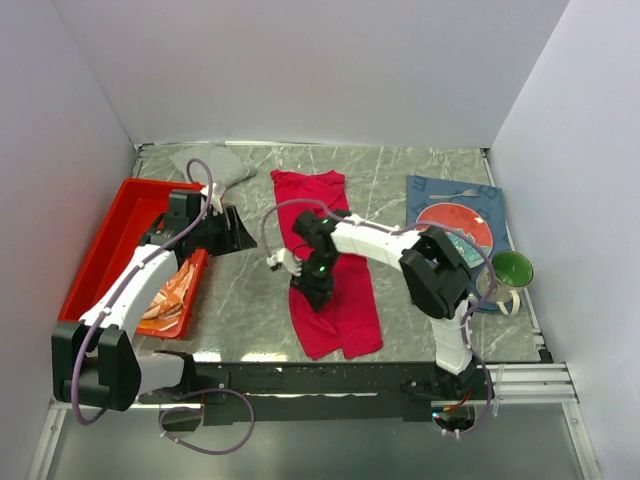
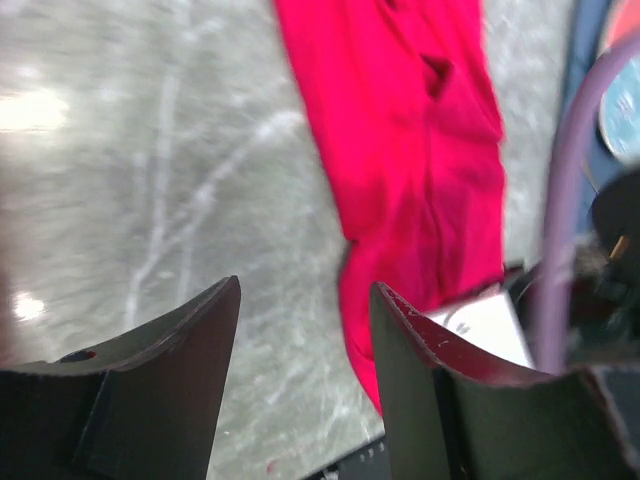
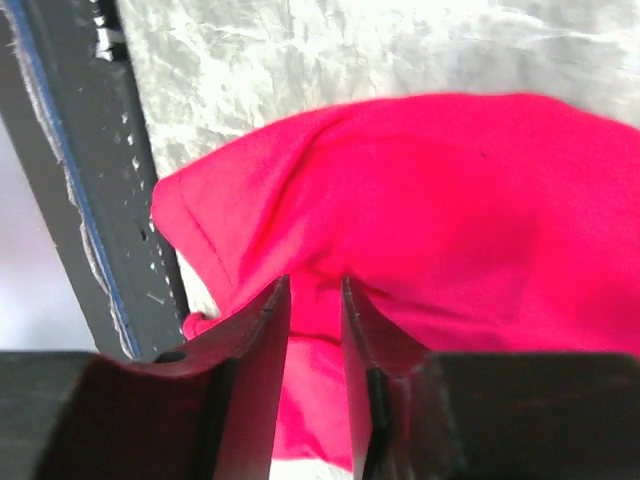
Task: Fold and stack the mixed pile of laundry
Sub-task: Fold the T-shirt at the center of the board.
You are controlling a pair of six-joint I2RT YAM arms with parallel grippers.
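Note:
The crimson-magenta shirt (image 1: 335, 300) lies spread lengthwise at the table's middle. My right gripper (image 1: 313, 293) is down on its left-near part. In the right wrist view the gripper (image 3: 315, 282) has its jaws slightly open, around a raised fold of the shirt (image 3: 450, 200). My left gripper (image 1: 236, 233) is open and empty, hovering over bare table left of the shirt. In the left wrist view the gripper (image 2: 305, 285) faces the shirt's edge (image 2: 400, 130). The grey garment (image 1: 211, 163) lies crumpled at the back left. The orange-and-white patterned cloth (image 1: 171, 296) lies in the red tray (image 1: 110, 235).
A dark blue placemat (image 1: 430, 195) at the right carries a plate (image 1: 455, 222) and a fork. A green mug (image 1: 512, 270) stands at its near right corner. White walls enclose the table. The dark front rail (image 3: 80, 200) runs beside the shirt's near corner.

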